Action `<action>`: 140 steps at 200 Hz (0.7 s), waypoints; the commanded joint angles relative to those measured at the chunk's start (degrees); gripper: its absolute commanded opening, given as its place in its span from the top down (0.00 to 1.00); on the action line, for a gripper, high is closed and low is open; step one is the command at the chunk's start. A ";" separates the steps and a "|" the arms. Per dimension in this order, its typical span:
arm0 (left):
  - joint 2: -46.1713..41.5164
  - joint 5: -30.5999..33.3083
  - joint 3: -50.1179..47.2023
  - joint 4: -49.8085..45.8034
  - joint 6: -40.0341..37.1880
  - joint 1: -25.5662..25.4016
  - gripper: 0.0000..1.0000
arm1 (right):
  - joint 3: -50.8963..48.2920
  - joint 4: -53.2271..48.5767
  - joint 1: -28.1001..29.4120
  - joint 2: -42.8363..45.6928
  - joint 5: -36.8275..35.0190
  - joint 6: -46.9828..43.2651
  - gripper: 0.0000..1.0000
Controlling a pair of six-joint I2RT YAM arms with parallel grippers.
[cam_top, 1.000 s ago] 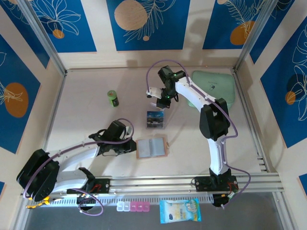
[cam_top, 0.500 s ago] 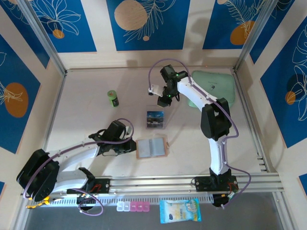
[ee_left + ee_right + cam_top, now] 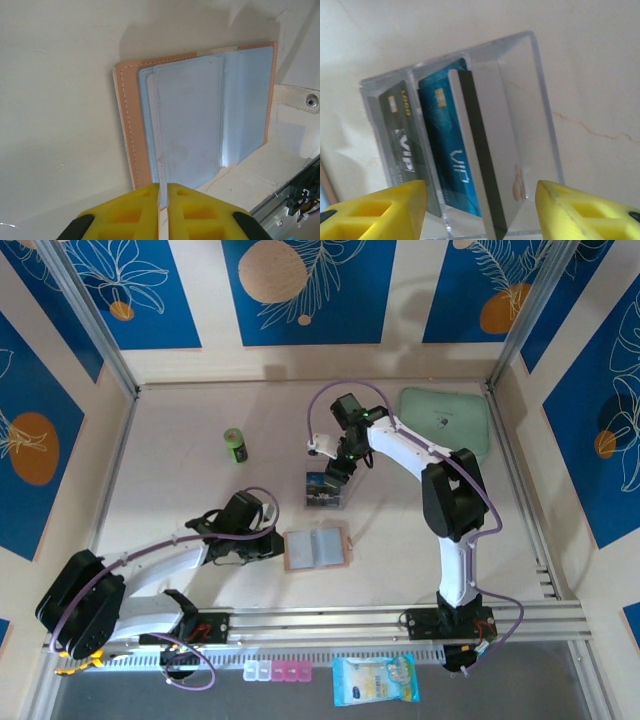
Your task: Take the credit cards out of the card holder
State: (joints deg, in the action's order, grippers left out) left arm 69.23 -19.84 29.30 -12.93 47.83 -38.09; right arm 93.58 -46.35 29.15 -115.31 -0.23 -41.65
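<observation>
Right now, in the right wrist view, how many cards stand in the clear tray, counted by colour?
Dark card: 1
Blue card: 1
White card: 1
Total: 3, all in the clear tray

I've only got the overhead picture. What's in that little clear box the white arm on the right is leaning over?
Observer: The right wrist camera shows three cards standing in the clear tray: a dark card, a blue card and a leaning white card with a black stripe.
Operator: Is the claw holding one?
Observer: No. The right gripper is open, its yellow fingers wide apart and touching no card.
Operator: And the open wallet?
Observer: In the left wrist view, the card holder lies open and its grey-blue pockets look empty.
</observation>
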 commanded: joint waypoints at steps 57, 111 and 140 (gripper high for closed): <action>-0.50 0.37 0.72 -1.28 -0.77 0.79 0.88 | -0.90 9.07 0.03 1.69 -9.50 2.36 0.40; -0.95 0.45 0.51 -1.46 -0.82 0.82 0.88 | 0.28 12.76 -0.41 3.45 -12.68 5.04 0.40; -1.28 0.49 0.25 -1.38 -0.55 0.82 0.88 | 0.70 13.03 -0.41 3.30 -12.07 5.31 0.41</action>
State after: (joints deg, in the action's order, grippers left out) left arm 69.06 -19.84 29.30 -12.93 47.83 -38.00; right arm 93.19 -34.59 29.02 -114.34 -12.14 -37.65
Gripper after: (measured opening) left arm 0.120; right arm 0.595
